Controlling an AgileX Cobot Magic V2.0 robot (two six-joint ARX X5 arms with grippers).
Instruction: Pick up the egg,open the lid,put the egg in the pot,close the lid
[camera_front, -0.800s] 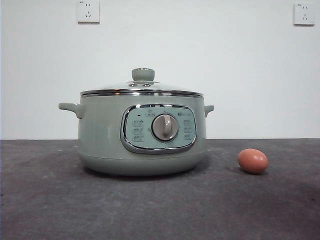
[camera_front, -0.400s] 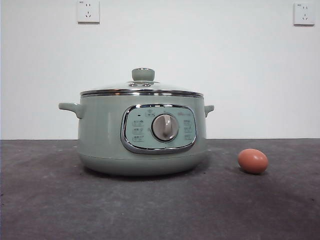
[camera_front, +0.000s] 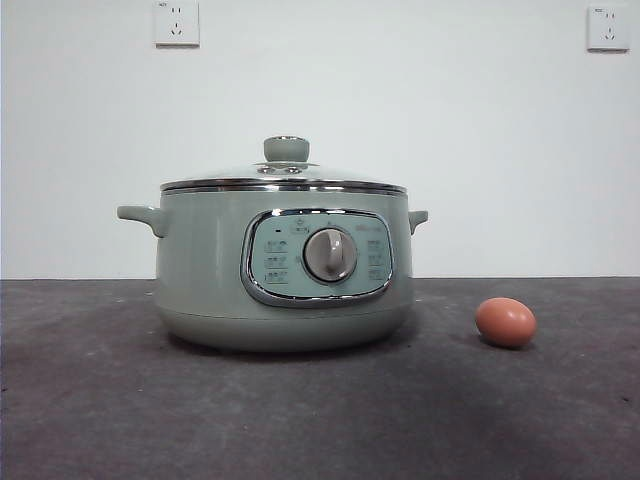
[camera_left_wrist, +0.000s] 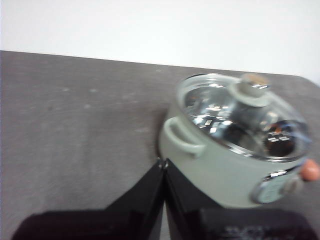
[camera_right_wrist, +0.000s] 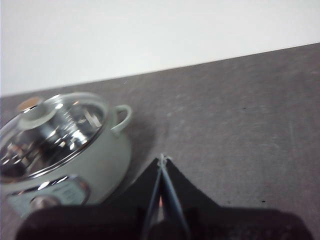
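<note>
The sage-green pot (camera_front: 210, 265) stands on the dark table with the glass lid (camera_front: 285, 178) shut on it, knob (camera_front: 286, 149) on top. The reddish-brown egg (camera_front: 506, 322) lies on the table to the pot's right. In the left wrist view the pot (camera_left_wrist: 210, 172), the lid (camera_left_wrist: 235, 120) and a bit of the egg (camera_left_wrist: 311, 170) show; my left gripper (camera_left_wrist: 163, 162) is shut and empty, above the table beside the pot's handle. In the right wrist view the pot (camera_right_wrist: 100, 160) and lid (camera_right_wrist: 50, 130) show; my right gripper (camera_right_wrist: 162, 159) is shut and empty; the egg is hidden there.
The dark grey table (camera_front: 100, 400) runs to a white wall with two sockets (camera_front: 176, 22) (camera_front: 607, 27). Neither arm shows in the front view.
</note>
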